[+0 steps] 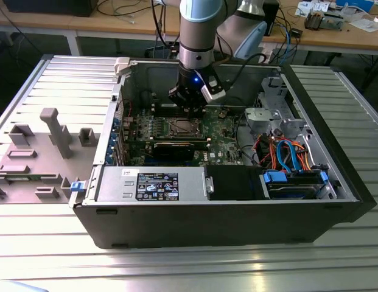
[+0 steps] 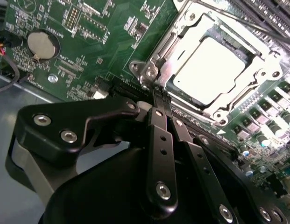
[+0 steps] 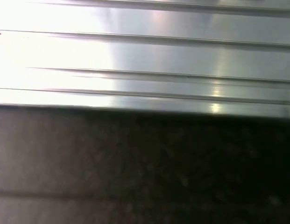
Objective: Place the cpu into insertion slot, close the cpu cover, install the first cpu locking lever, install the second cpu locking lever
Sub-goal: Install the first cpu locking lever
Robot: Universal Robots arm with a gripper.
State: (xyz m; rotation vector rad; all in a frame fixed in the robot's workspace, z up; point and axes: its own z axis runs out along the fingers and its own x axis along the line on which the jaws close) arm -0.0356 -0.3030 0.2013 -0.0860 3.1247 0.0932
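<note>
In the second wrist view the cpu, a pale silver square, lies flat in the insertion slot, whose silvery rim shows at the near corner. The cpu cover, a silvery frame with a window, lies down around the chip. My gripper has its black fingers pressed together, with the tips right at that near corner of the slot. Whether a lever sits between them I cannot tell. In the exterior view the gripper hangs inside the open case just above the slot.
The green motherboard carries a coin battery and long memory slots. A black card lies in front of the socket. The power supply, drive cage cables and case walls hem in the arm. Grey fixture blocks stand outside.
</note>
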